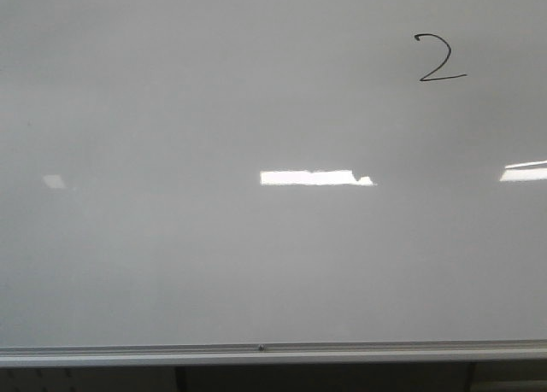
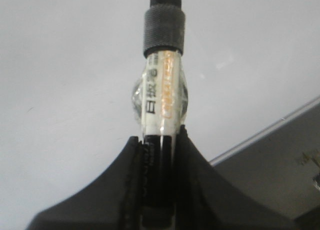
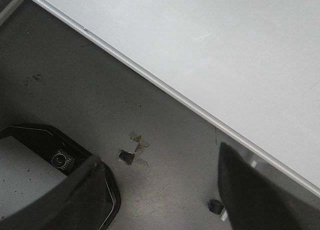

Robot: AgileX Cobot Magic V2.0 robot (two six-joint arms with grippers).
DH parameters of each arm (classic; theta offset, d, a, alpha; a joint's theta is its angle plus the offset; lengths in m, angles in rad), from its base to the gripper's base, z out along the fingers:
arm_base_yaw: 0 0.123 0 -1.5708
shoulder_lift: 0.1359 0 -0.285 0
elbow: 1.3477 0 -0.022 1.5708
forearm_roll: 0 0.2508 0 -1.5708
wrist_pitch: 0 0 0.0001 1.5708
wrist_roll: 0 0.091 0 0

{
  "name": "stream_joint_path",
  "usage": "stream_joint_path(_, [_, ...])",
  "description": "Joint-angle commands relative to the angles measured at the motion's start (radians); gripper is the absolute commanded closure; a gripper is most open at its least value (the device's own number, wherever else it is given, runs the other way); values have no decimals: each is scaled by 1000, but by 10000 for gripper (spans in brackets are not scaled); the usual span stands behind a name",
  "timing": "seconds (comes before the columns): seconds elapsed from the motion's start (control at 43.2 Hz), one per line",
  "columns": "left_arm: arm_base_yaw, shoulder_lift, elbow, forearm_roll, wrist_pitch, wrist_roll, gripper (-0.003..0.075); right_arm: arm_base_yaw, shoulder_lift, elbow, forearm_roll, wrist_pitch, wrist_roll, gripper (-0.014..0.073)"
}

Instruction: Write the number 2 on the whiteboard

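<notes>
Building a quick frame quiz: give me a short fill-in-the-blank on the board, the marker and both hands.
1. The digit drawn on the whiteboard is ___.
2. The marker is clamped in the ___ hand.
3. The right hand is open and holds ___.
4. In the front view, the number 2 sits at the board's upper ___.

Answers: 2; left; nothing; right

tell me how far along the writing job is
Done: a complete number 2, curled top and straight base stroke, stands in black in the upper right of the whiteboard in the front view. In hand: the left gripper is shut on the marker. The right gripper is open and empty, off the board's edge. Left: nothing of the digit looks missing; neither arm shows in the front view.
</notes>
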State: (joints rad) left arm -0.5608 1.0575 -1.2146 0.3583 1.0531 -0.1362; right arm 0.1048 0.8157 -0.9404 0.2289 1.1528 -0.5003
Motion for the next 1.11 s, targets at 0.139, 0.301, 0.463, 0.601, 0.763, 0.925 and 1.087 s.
stream_joint_path(0.139, [301,-172,157,-4,-200,-38,730,-7,-5,-30,8,-62,1,87])
stream_joint_path(0.301, [462,-198,298,-159,-346,-5,730,-7,-5,-30,10,-64,1,87])
stream_joint_path(0.463, [505,-190,457,-289,-662,22,730,-7,-5,-30,10,-67,1,87])
stream_joint_path(0.601, [503,-162,580,-304,-969,22,730,-7,-5,-30,11,-71,1,87])
stream_joint_path(0.763, [503,-70,658,-306,-1266,22,730,-7,-5,-30,15,-81,1,87])
stream_joint_path(0.925, [503,61,660,-306,-1431,22,730,-7,-5,-30,17,-83,1,87])
stream_joint_path(1.087, [503,175,655,-306,-1620,22,730,-7,-5,-30,17,-84,1,87])
